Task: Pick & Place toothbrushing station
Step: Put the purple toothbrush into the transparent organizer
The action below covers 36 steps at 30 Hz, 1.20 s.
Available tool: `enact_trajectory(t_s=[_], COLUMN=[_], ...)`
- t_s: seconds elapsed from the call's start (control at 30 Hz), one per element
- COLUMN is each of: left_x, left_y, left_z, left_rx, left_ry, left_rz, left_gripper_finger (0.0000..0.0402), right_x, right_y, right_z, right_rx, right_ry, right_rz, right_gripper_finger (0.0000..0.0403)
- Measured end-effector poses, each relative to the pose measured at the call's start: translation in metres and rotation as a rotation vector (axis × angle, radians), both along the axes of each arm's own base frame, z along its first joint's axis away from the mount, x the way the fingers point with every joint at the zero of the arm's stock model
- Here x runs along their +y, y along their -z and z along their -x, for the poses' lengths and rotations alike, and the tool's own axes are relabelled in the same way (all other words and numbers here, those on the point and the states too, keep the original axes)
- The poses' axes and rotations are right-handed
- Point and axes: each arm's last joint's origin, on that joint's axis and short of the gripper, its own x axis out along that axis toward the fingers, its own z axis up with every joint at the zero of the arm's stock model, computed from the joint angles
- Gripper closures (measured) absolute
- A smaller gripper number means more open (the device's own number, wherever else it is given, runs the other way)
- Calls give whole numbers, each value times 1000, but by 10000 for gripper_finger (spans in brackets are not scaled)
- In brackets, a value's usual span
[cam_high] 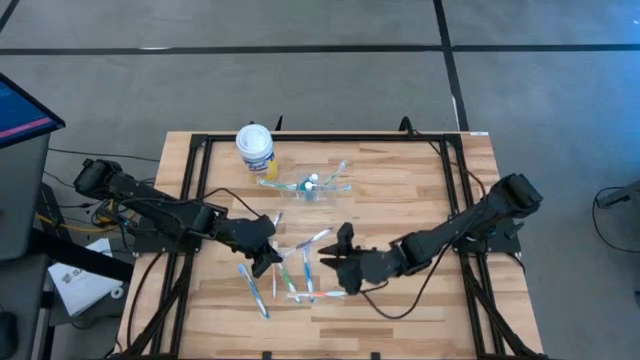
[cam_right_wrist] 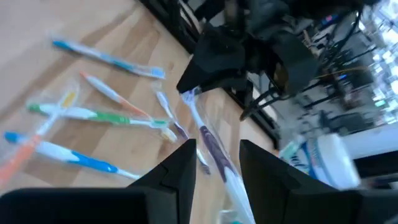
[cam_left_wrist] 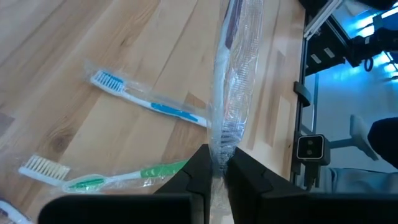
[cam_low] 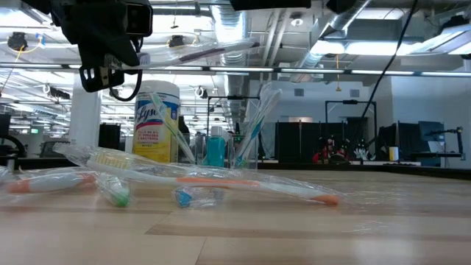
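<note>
Left end effector (cam_left_wrist: 216, 177) clamping wrapped toothbrush (cam_left_wrist: 229, 93)

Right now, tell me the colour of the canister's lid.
White; the canister lid shows best in the high view.

Pale wood table (cam_high: 420, 200); blue tube (cam_low: 215, 149), white cap; yellow canister (cam_high: 255, 147), white lid; white, blue, green toothbrushes (cam_left_wrist: 148, 106).

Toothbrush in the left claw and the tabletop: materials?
Toothbrush in the left claw: wrapped in thin clear film, crinkled and glossy; probably a plastic handle inside, hard to tell. Tabletop: light wood planks, grain and seams visible, matte finish.
</note>
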Motion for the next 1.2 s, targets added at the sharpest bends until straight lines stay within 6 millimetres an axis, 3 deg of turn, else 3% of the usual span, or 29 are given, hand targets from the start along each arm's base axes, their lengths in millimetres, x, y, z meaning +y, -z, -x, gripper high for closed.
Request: enact_trajectory(t_s=[0.47, 0.63, 0.9, 1.2], left_x=[-1, 0, -1, -2], left_y=[-2, -2, -3, -5], left_z=[-2, -2, -2, -4], left_rx=[-28, -29, -39, -63], left_ry=[1, 2, 2, 10], left_rz=[7, 6, 9, 26], left_gripper_finger=[376, 376, 376, 376], right_x=[28, 33, 24, 14], right_y=[23, 23, 17, 16], right_z=[-39, -51, -58, -63], right_rx=[114, 132, 121, 123], right_ry=[63, 91, 120, 137], right_rz=[282, 308, 302, 308], right_gripper_finger=[288, 257, 183, 195])
